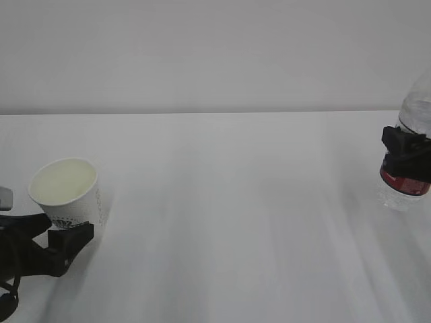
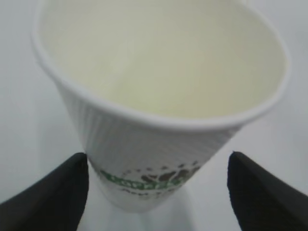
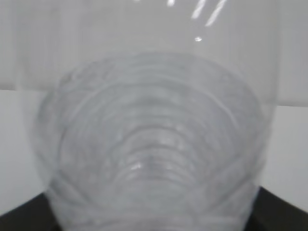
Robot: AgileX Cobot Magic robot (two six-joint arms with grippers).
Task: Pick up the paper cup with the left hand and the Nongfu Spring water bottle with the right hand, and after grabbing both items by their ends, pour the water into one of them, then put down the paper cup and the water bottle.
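Note:
The white paper cup (image 1: 67, 192) stands upright on the table at the left, its cream inside facing up. My left gripper (image 1: 59, 227) is open at its base, one black finger on each side. In the left wrist view the cup (image 2: 159, 96) fills the frame. The left gripper (image 2: 159, 161) has its left finger (image 2: 57, 192) close against the cup wall and its right finger (image 2: 264, 192) well apart from it. At the right edge, the right gripper (image 1: 406, 151) is shut on the Nongfu Spring water bottle (image 1: 404, 182) just above its red label. The ribbed bottle (image 3: 154, 144) fills the right wrist view. I cannot make out the water.
The white table (image 1: 236, 215) stretches between the cup and the bottle, with a plain pale wall (image 1: 215, 54) behind. The bottle's top runs out of the frame at the right. I cannot tell whether the bottle's base touches the table.

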